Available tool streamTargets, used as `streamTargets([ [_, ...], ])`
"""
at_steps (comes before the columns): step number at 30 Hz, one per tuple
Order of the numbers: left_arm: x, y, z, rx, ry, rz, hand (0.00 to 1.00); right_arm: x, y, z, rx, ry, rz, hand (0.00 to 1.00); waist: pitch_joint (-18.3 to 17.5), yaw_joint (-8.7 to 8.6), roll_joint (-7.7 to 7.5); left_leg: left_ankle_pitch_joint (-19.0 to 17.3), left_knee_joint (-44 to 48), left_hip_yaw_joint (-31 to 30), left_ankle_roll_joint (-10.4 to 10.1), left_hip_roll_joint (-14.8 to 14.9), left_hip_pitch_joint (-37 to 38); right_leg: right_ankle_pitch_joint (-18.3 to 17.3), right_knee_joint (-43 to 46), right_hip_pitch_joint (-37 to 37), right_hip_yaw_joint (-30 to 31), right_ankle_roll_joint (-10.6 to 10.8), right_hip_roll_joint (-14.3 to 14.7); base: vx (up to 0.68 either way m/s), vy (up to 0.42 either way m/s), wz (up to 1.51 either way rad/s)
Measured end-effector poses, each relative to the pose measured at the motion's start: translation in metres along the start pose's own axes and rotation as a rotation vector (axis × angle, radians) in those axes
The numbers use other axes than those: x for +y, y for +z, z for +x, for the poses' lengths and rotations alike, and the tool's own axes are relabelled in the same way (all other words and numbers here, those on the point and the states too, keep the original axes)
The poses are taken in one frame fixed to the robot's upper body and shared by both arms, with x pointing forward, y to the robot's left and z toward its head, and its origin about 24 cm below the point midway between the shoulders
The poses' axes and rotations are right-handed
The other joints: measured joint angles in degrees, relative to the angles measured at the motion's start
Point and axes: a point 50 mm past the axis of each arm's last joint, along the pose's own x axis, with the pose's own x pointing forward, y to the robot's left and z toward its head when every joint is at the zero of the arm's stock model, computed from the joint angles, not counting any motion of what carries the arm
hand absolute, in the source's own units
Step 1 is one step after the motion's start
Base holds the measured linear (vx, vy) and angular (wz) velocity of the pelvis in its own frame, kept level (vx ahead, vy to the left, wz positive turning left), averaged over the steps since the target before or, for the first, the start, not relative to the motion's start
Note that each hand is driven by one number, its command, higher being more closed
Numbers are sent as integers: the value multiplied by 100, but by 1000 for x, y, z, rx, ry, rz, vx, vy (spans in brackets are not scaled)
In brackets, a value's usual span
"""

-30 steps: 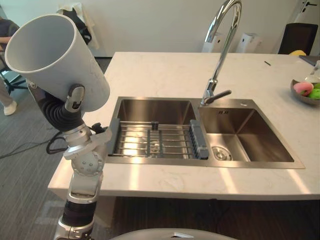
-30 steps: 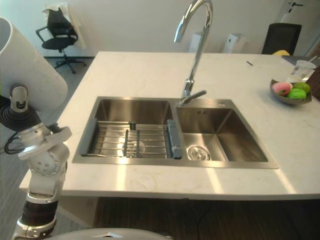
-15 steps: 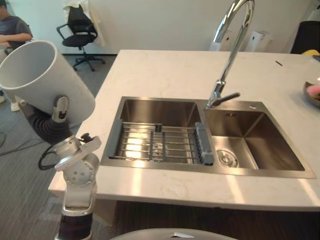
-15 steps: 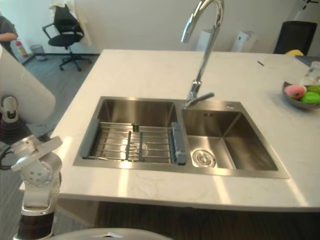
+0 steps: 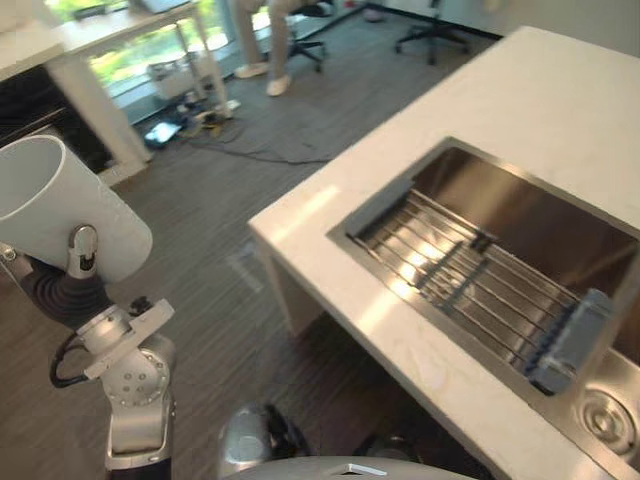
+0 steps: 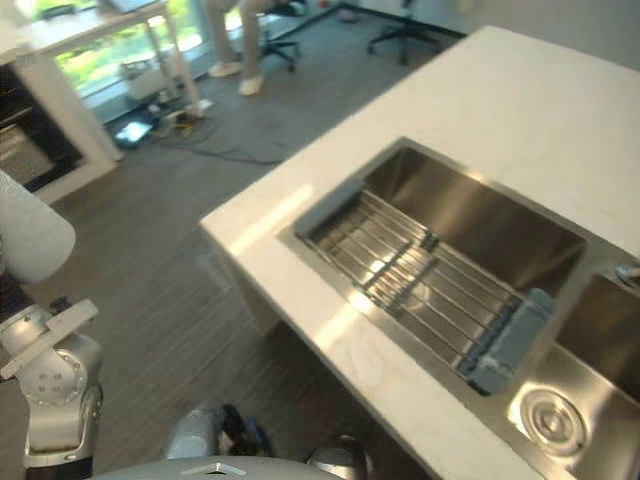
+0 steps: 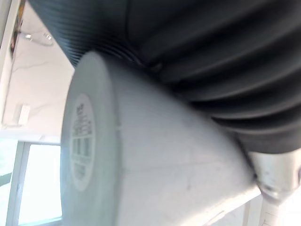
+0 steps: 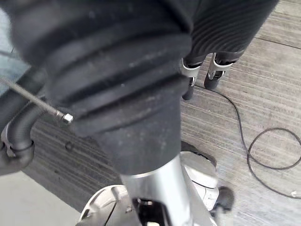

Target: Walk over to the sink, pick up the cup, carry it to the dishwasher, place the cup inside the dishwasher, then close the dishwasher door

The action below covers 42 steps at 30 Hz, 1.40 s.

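Cup [image 5: 60,205] — white, tilted | left robot hand [image 5: 82,250] closed round it

Head camera is swinging left, away from the sink [image 5: 530,220], so the whole view is shifting, not the things. Sink and rack [image 5: 470,290] are now running diagonally across the right side, with the tabletop [image 5: 560,80] corner near centre. Grey floor [image 5: 230,200] is taking over the left half, and a white desk [image 5: 60,45] and a person's legs [image 5: 262,30] are coming in up top. Cup [image 5: 60,215] in the left hand [image 5: 82,248] is sitting lower in view
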Motion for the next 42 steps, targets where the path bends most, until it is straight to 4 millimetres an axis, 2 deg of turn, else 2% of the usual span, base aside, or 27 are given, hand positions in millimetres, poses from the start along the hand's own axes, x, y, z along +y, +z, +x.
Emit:
streamTargets([
  [2, -11, 2, -1, 5, -53, -72, 100, -6, -1, -2, -8, -11, -1, 0, -153, -186, 157, 254, -589, 386, -27, 485, 639, 79, -69, 41, -869, -109, -36, -89, 25, 245],
  [4, -21, 0, -2, 25, -87, -134, 100, -10, 0, -3, -13, -22, 7, 0, -202, -350, 235, 996, -1756, 650, -157, 508, 1015, 100, 15, 118, -1157, -109, -64, -183, 176, 244],
  [6, -28, -1, -5, 59, -122, -190, 100, -13, -9, -5, 13, -32, 6, 0, -283, -367, 175, 864, -2440, 834, -504, 234, 1091, 166, 119, 418, -1780, -112, -181, -223, 243, 241],
  [8, -36, 0, -12, 89, -176, -247, 100, -20, -17, -8, 44, -44, 5, 0, -546, -317, 148, 1050, -3731, 506, -1004, -362, 1279, 273, 738, 749, -2400, 61, -576, -231, 306, 238],
  [9, -38, 1, -14, 97, -187, -258, 100, -27, -19, -10, 49, -54, 0, 0, -579, -311, 148, 1193, -4004, 343, -1017, -513, 1339, 253, 1225, 742, -2362, -7, -862, -91, 207, 170],
  [10, -38, 3, -15, 99, -186, -280, 100, -35, -20, -12, 56, -39, -17, 0, -550, -315, 231, 1252, -4214, 70, -941, -553, 1379, -96, 1962, 566, -2156, 186, -1184, -38, 83, 86],
  [11, -37, 3, -13, 88, -181, -282, 100, -32, -13, -10, 45, -30, -28, 0, -521, -317, 294, 1261, -4228, -8, -932, -379, 1364, -343, 1919, 275, -1887, 390, -971, -46, 23, 54],
  [12, -40, 2, -8, 78, -177, -295, 100, -22, -3, -5, 23, -13, -35, 0, -460, -328, 425, 1327, -4230, -69, -991, -55, 1350, -421, 1416, -236, -1442, 278, -362, -63, -68, 20],
  [13, -46, -1, -7, 77, -203, -305, 100, -12, 1, -4, 4, 7, -28, 0, -463, -347, 351, 1324, -4232, -116, -995, -10, 1302, -27, 584, -458, -1181, 135, 55, -52, -138, 67],
  [14, -56, -4, -6, 84, -267, -315, 100, -1, -7, -4, 21, 33, -16, 0, -467, -465, 20, 1223, -4180, -453, -1147, -205, 1302, 1147, 18, -615, -509, -309, 80, -43, -137, 111],
  [15, -64, -10, -11, 114, -318, -319, 100, 2, -14, -5, 43, 37, -5, 0, -529, -498, -154, 1181, -4141, -734, -1181, -379, 1256, 1118, 113, -583, -86, -324, -143, -5, -137, 156],
  [16, -77, -17, -25, 190, -378, -348, 100, 0, -15, -5, 43, 26, 1, 0, -545, -498, -34, 1169, -3969, -1069, -1180, -393, 1021, 1223, 151, -649, 1086, -61, -125, 1, -5, 174],
  [17, -90, -19, -37, 240, -442, -381, 100, 0, -13, -5, 29, 19, 1, 0, -609, -494, 93, 1201, -3873, -1428, -1132, -502, 779, 1254, 183, -723, 2115, -42, -154, 21, 51, 168],
  [19, -107, -16, -54, 295, -520, -451, 100, -9, -10, -6, 13, -16, 24, 0, -664, -475, 269, 1333, -4073, -2086, -949, -622, 707, 1074, 602, -920, 3387, 118, -169, 48, 81, 175],
  [20, -113, -17, -61, 315, -557, -463, 100, -2, -15, -6, 16, -3, 54, 0, -694, -494, 247, 1418, -4104, -2424, -960, -556, 623, 462, 529, -900, 4334, 591, 222, 8, -31, 163],
  [21, -115, -19, -63, 328, -565, -461, 100, 5, -19, -7, 17, 12, 65, 0, -736, -502, 128, 1465, -4117, -2561, -981, -571, 544, 365, 286, -888, 4658, 610, 440, -64, -137, 143],
  [22, -118, -22, -63, 331, -574, -458, 100, 21, -27, -8, 30, 39, 78, 0, -728, -474, -336, 1515, -4156, -2702, -1067, -775, 474, 458, 26, -893, 4879, 570, 528, -42, -128, 87],
  [23, -118, -25, -64, 352, -571, -456, 100, 27, -31, -8, 33, 50, 83, 0, -746, -387, -505, 1459, -4125, -2670, -1157, -781, 417, 306, -59, -850, 5086, 815, 450, -6, -84, 55],
  [26, -125, -21, -69, 359, -601, -481, 100, 25, -26, -9, -23, 49, 80, 0, -722, -363, -552, 1119, -3728, -2595, -1435, -596, 170, 169, -10, -895, 5157, 993, 545, -7, -66, -6],
  [29, -137, -9, -67, 315, -645, -533, 100, 31, -25, -11, -47, 68, 108, 0, -719, -380, -486, 617, -2897, -2742, -1590, -383, -205, 56, 176, -914, 5065, 981, 632, -31, -29, 13],
  [32, -136, 7, -57, 243, -624, -576, 100, 34, -22, -11, -48, 89, 75, 0, -717, -276, -385, -109, -1849, -3132, -1766, -125, -539, -391, 796, -1073, 5092, 876, 916, -56, 22, -5],
  [33, -132, 10, -54, 228, -611, -576, 100, 41, -27, -11, -23, 110, 53, 0, -863, -274, -615, -202, -1848, -3183, -1834, -162, -403, -493, 762, -1064, 5117, 728, 894, 28, 27, 6],
  [34, -134, 16, -49, 207, -585, -605, 100, 36, -25, -11, -22, 106, 23, 0, -714, -181, -462, -78, -15, -3192, -1315, 102, -748, -566, 882, -993, 5001, 645, 1055, 43, 19, 8],
  [36, -129, 18, -46, 214, -550, -624, 100, 27, -14, -10, -47, 99, -31, 0, -635, -224, -186, 258, 1286, -3249, -1114, 552, -1228, -756, 980, -778, 4816, 604, 1336, 108, -5, 37],
  [38, -123, 13, -45, 231, -524, -606, 100, 25, -18, -11, -37, 92, -31, 0, -613, -240, -222, 1181, 2003, -3369, -1120, 671, -1618, -784, 700, -313, 4830, 444, 1352, 168, 7, 45],
  [40, -119, 11, -45, 229, -537, -589, 100, 22, -7, -9, -66, 93, -26, 0, -570, -121, -285, 315, 1782, -3038, -1179, 284, -1753, -850, 473, 23, 4956, 466, 1165, 191, 89, 11],
  [42, -117, 9, -47, 237, -554, -569, 100, 12, 9, -4, -98, 84, -104, 0, -559, -106, -252, -8, 14, -2813, -1145, -522, -1774, -894, 237, 167, 5332, 516, 1002, 209, 150, -19],
])
